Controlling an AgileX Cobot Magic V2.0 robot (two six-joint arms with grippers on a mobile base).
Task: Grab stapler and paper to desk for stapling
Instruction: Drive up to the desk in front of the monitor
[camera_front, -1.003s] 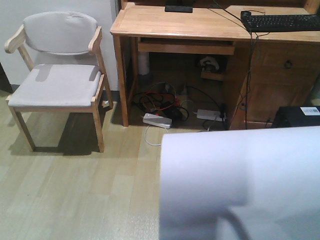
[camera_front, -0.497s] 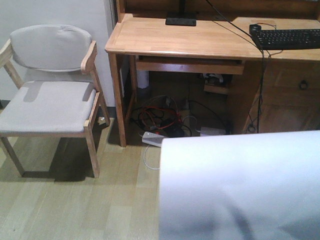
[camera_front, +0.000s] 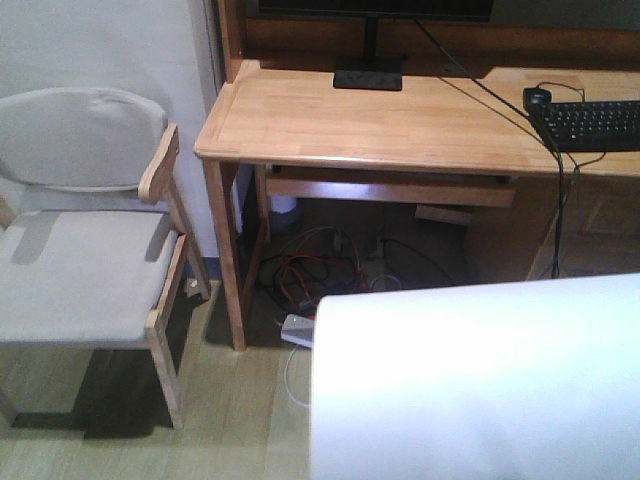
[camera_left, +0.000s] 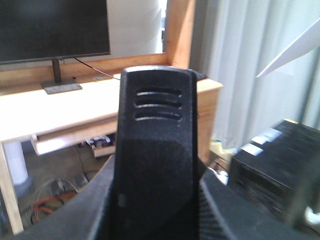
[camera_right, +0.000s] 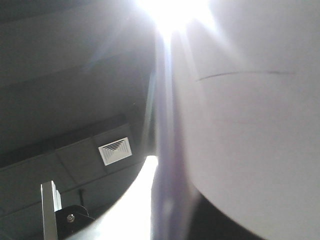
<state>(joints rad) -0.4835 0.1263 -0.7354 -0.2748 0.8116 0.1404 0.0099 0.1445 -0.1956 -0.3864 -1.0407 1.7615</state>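
The black stapler (camera_left: 155, 145) stands upright between the jaws of my left gripper (camera_left: 156, 215), which is shut on it; the grey fingers (camera_left: 85, 212) press its two sides. The white paper (camera_front: 470, 380) hangs in the air and fills the lower right of the front view. In the right wrist view the paper (camera_right: 250, 125) curves up from my right gripper (camera_right: 187, 222), which is shut on its lower edge, with the jaws mostly hidden. The wooden desk (camera_front: 350, 125) lies straight ahead, beyond both.
On the desk stand a monitor base (camera_front: 368, 78), a black keyboard (camera_front: 592, 122) and a mouse (camera_front: 538, 96). A grey-cushioned wooden chair (camera_front: 80, 260) is at the left. Cables and a power strip (camera_front: 298, 328) lie under the desk. A black box (camera_left: 272, 162) sits at right.
The desk and chair have grown larger and slid down in the front view as the base came closer. The paper stays raised in the lower right.
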